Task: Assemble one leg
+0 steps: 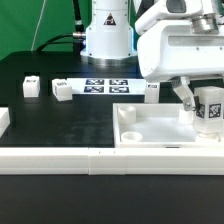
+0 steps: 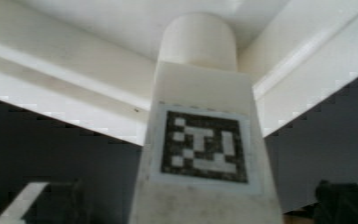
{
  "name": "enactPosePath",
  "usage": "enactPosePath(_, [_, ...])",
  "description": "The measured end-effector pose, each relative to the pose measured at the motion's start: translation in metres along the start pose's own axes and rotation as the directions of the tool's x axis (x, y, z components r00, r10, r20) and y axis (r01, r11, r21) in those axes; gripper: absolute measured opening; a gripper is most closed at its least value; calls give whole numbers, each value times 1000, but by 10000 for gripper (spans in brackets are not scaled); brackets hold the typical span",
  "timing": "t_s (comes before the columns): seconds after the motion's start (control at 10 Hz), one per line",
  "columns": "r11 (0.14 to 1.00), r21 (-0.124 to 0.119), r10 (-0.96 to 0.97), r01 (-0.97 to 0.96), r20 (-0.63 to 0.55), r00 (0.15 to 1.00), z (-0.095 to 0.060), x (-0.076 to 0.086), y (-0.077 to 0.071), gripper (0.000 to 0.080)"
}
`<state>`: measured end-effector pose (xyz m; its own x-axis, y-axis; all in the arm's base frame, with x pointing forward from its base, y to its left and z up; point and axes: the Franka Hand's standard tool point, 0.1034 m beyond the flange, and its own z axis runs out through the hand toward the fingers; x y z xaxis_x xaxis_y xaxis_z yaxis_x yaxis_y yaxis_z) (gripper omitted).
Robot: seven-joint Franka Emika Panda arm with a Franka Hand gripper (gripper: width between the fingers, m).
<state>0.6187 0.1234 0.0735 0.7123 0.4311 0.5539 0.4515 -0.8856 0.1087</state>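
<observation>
**Leg upright at the panel's corner, grip not readable**

Exterior view. You see the hand (image 1: 200, 104) low over the near corner of the square panel (image 1: 160, 128), on the exterior view's right. The leg (image 1: 209, 108) stands upright directly under it, with its marker tag turned to the camera. One finger (image 1: 186, 96) comes down just beside the leg. The other finger is hidden, so you cannot tell if the hand is clenched on the leg or released. You also cannot tell if the leg touches the panel.

Around it, one loose leg (image 1: 152, 90) lies just behind the panel's far rim, near the hand. A second loose leg (image 1: 62, 90) and a third loose leg (image 1: 30, 87) lie well apart from it, toward the exterior view's left. The marker board (image 1: 107, 86) lies flat between them, in front of the robot base (image 1: 107, 35). Long white rails (image 1: 90, 160) run along the near side of the black worktop (image 1: 60, 120).

Wrist view. Here the leg (image 2: 202, 90) fills the middle as a long white column with a rounded end, and its tag (image 2: 206, 146) shows much larger than in the exterior view. The white surfaces of the panel (image 2: 51, 60) lie behind the rounded end. The blurred shapes on both sides of the leg are too unclear to name. The loose legs, the marker board and the rails appear only in the exterior view.
</observation>
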Motion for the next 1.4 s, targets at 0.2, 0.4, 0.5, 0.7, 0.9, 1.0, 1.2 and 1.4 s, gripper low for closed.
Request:
enactPosePath(0.2, [1000,0,0,0,0,1000,0,0,0,649])
enactPosePath(0.4, [1000,-3,16,-16,3,1000,-8,7,0,649])
enactPosePath(0.5, [1000,-8,13,-13,-2,1000,-16,12,3,649])
enactPosePath(0.7, [1000,8,7,-8,34,999,-16,13,0,649])
enactPosePath(0.9, [1000,10,12,-12,43,999,-15,10,0,649])
enactPosePath(1.0, [998,49,24,-32,162,986,-11,6,-5,649])
enactPosePath(1.2, [995,76,38,-63,296,954,-8,8,-3,649])
enactPosePath(1.4, [991,109,26,-78,413,910,-10,14,-7,649])
